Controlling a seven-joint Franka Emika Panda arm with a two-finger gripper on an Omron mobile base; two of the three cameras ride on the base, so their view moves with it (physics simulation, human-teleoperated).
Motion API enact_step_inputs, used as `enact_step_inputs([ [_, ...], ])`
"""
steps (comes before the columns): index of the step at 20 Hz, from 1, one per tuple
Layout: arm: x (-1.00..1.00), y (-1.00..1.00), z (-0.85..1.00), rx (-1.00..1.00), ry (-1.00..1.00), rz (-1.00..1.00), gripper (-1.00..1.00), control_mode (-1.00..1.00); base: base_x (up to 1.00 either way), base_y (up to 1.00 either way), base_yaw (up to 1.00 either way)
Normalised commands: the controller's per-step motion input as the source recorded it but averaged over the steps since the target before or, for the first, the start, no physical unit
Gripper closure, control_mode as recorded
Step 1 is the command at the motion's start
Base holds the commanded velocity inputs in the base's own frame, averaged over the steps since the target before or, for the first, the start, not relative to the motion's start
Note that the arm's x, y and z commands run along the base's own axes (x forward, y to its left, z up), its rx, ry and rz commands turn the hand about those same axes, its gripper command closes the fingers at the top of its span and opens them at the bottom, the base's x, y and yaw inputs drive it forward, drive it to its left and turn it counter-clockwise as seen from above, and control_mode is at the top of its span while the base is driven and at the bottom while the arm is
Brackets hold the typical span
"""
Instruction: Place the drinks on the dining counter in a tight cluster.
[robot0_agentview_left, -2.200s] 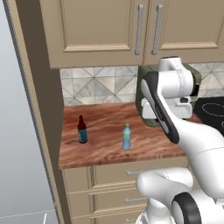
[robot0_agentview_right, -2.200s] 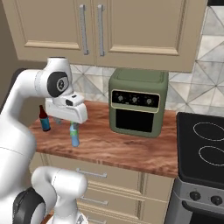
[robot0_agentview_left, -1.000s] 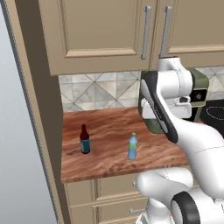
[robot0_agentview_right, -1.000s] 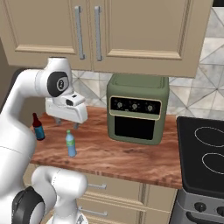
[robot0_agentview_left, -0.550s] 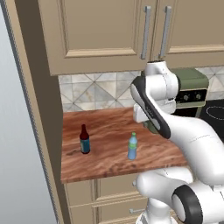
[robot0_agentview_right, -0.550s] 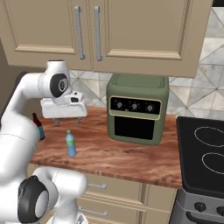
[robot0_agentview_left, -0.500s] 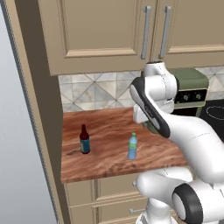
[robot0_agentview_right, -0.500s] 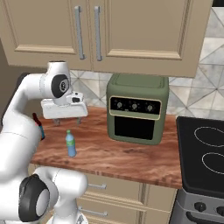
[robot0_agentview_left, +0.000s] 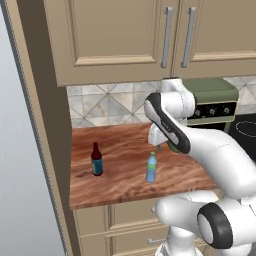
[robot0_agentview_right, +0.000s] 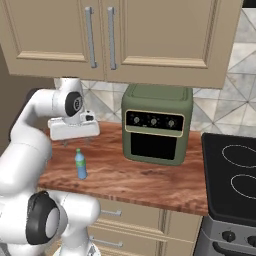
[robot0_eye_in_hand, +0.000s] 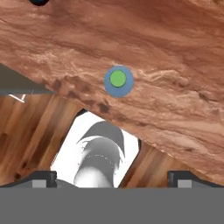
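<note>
Gripper (robot0_agentview_right: 76, 141) hovering spread wide — empty
Light-blue bottle (robot0_agentview_left: 151, 167) standing below it on the wood counter (robot0_agentview_left: 125, 175); brown bottle (robot0_agentview_left: 96, 159) well apart.

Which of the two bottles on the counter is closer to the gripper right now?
The small light-blue bottle with the green cap: it stands almost under the open gripper. The dark-brown bottle stands farther off, toward the counter's end by the tall panel.

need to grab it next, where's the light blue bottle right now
The light blue bottle stands on the short wood counter near its front edge, right of the dark brown bottle.
</note>
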Motion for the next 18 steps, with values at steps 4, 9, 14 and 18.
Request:
enact_step_inputs([
  [4,0.13,0.00,-0.38,0.39,-0.02,0.02,-1.00,-1.00,0.00,0.00,0.00],
  [9,0.30,0.00,-0.08,0.22,-0.01,-0.04,-1.00,-1.00,0.00,0.00,0.00],
  [14,0.32,0.00,0.01,0.05,0.00,-0.14,-1.00,-1.00,0.00,0.00,0.00],
  [18,0.30,0.24,0.03,-0.16,0.00,-0.12,-1.00,-1.00,0.00,0.00,0.00],
])
